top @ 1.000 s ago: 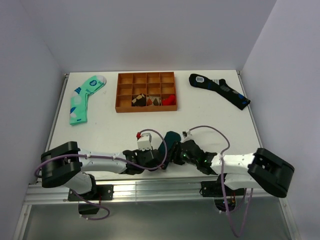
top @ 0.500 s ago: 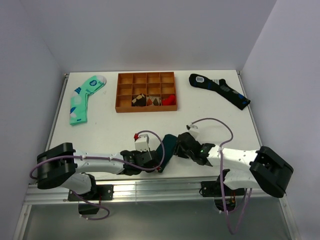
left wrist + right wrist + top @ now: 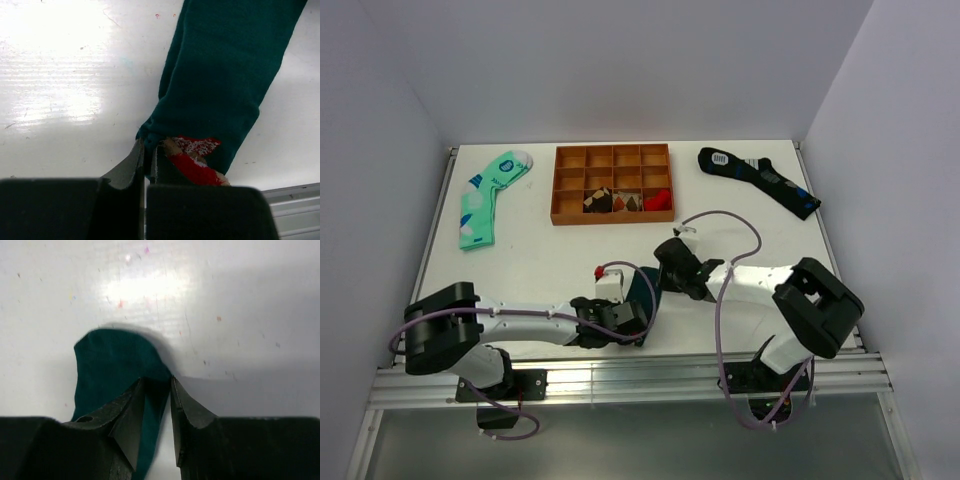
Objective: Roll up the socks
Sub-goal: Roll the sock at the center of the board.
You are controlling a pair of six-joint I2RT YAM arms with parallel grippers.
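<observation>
Socks point(image 3: 220, 75) stretched between left pincer point(image 3: 147, 155), right pincer point(image 3: 157, 385)

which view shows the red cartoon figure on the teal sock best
Left wrist: the figure sits close and sharp on the sock beside the left gripper. The top view hides it behind the arm; the right wrist view shows only plain teal cloth.

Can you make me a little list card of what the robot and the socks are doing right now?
teal sock: lying stretched flat on the table
left end effector: shut on the sock's end with the red figure
right end effector: pinching the sock's other end
orange tray: far side
mint sock: far left
black sock: far right
</observation>
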